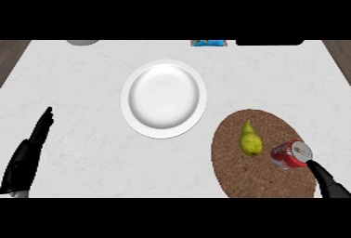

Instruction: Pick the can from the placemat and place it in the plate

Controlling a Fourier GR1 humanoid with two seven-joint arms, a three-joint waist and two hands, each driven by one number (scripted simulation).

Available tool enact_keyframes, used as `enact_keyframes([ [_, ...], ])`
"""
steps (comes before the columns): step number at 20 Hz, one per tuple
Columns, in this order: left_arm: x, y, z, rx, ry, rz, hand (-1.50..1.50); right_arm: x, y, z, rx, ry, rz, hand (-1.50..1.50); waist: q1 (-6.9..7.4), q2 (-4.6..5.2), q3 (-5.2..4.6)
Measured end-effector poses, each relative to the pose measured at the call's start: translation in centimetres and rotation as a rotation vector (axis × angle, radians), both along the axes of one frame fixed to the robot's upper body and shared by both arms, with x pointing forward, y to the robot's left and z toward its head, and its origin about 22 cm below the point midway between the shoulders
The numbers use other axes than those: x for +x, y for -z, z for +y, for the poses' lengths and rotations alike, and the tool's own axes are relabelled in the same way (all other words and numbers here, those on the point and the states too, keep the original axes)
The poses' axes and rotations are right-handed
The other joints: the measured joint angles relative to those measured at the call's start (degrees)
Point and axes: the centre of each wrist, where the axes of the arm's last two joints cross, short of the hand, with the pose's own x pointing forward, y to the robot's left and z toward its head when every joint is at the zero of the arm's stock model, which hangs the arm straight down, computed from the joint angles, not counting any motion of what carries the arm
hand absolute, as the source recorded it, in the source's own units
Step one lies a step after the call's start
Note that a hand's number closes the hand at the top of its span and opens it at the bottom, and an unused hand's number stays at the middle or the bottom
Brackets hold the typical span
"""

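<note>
A red can (290, 155) with a silver top stands upright on the round brown placemat (267, 179) at the lower right. A white plate (165, 98) rests on the counter's middle, up and to the left of the mat, with nothing on it. My right hand (328, 181) comes in from the lower right corner; only a dark finger shows, with its tip close to the can's lower right side. Along the left edge my left hand (29, 154) stands with fingers straight and upward, far from the can.
A yellow-green pear (250, 140) lies on the placemat just left of the can. At the counter's far edge sit a grey object (82, 42), a blue and orange packet (208, 42) and a black item (269, 42).
</note>
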Motion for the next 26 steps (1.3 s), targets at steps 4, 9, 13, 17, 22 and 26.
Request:
enact_keyframes([
  [4, -0.1, 0.0, 0.6, -0.002, 0.008, 0.002, 0.00, -2.5, 0.4, -0.5, -0.038, -0.060, 0.222, -1.50, 0.41, 0.35, -0.07],
  [9, -0.1, 0.0, 0.6, 0.003, 0.021, -0.005, 0.00, -3.9, -0.9, -1.7, -0.049, -0.100, 0.463, -1.50, 1.28, 0.64, -0.07],
  [13, 0.0, 0.2, 0.0, 0.003, 0.028, 0.001, 0.00, -3.3, -2.2, -3.0, -0.038, -0.122, 0.637, -1.50, 1.44, 0.63, 0.00],
  [17, 0.2, 0.3, -0.1, 0.002, 0.026, -0.004, 0.00, -1.6, -4.0, -3.8, -0.056, -0.164, 0.757, -1.50, 1.60, 0.56, 0.07],
  [22, -0.2, 0.0, -0.3, -0.004, 0.026, -0.001, 0.00, 0.3, -5.0, -3.8, -0.054, -0.255, 0.860, -1.50, 1.69, 0.44, 0.16],
  [26, -0.7, 0.1, -0.3, 0.000, 0.025, -0.001, 0.00, 1.5, -4.8, -4.0, -0.072, -0.316, 0.951, -1.50, 1.64, 0.39, 0.18],
])
